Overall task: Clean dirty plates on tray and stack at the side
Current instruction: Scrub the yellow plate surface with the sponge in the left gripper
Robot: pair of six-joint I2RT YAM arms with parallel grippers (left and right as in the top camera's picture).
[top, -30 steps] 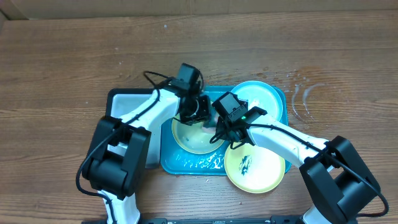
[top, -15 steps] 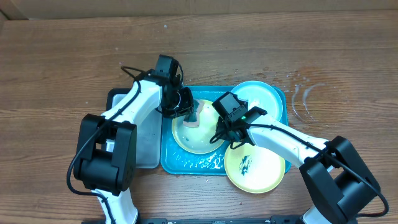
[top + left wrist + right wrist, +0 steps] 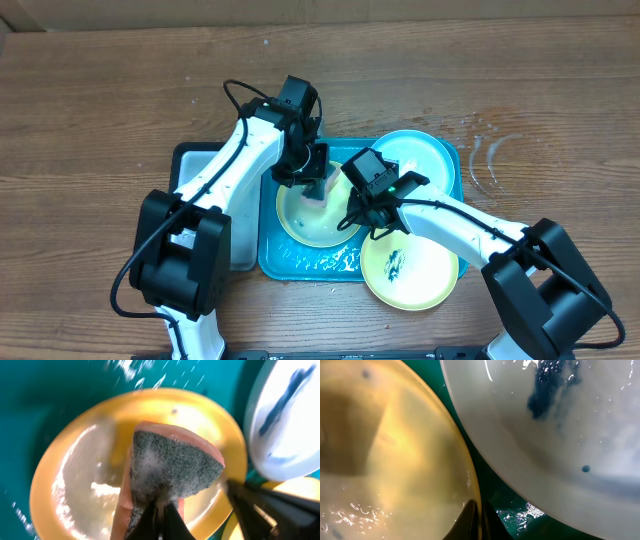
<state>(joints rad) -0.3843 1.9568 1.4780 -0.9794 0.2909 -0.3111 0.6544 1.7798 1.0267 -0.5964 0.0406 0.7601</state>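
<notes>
**Sponge on the middle plate**

Nearest, a smeared front plate [image 3: 410,270] overhung the near right corner of the tray [image 3: 300,262], reaching out over the table [image 3: 100,100]; behind it the right fingers [image 3: 476,520] were pinched tight on the rim of the middle plate [image 3: 312,222], inside the tray; the left fingers [image 3: 160,522] clamped a soapy sponge [image 3: 170,470] over that plate; farthest, the blue plate [image 3: 420,155] lay in the tray's far right corner.

Right gripper [image 3: 351,219] at plate [image 3: 305,224] rim, beside sponge [image 3: 170,470]
</notes>
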